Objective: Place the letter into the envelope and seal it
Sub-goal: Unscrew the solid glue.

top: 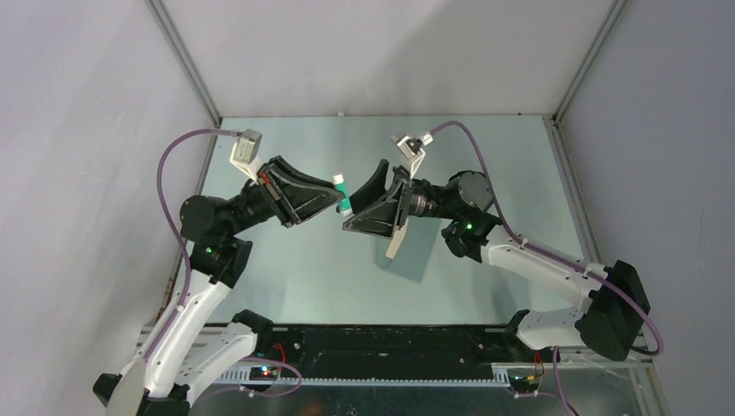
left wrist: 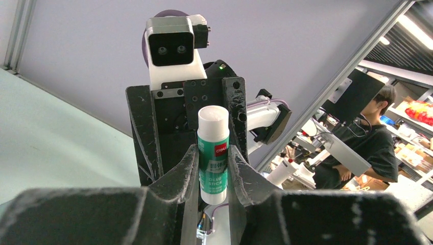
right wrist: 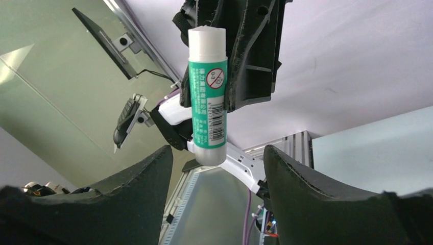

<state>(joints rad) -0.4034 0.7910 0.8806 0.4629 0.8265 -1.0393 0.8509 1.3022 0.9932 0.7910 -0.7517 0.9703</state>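
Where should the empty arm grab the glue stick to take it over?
Grab the glue stick at the bare white end by the barcode. That end sticks out past the left fingers, which clamp its middle. Bring the open right gripper straight in from the side facing the right arm, one finger on each side of the round tube.

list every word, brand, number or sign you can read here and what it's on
"deli": white on a red patch, on the glue stick in the left wrist view.
"GLUE STICK": pale letters lower on the same green label.
Red crossed-circle sign: on the label's other side, right wrist view.
Barcode digits and the small print beside it: too small to read.
Nothing else is legible.
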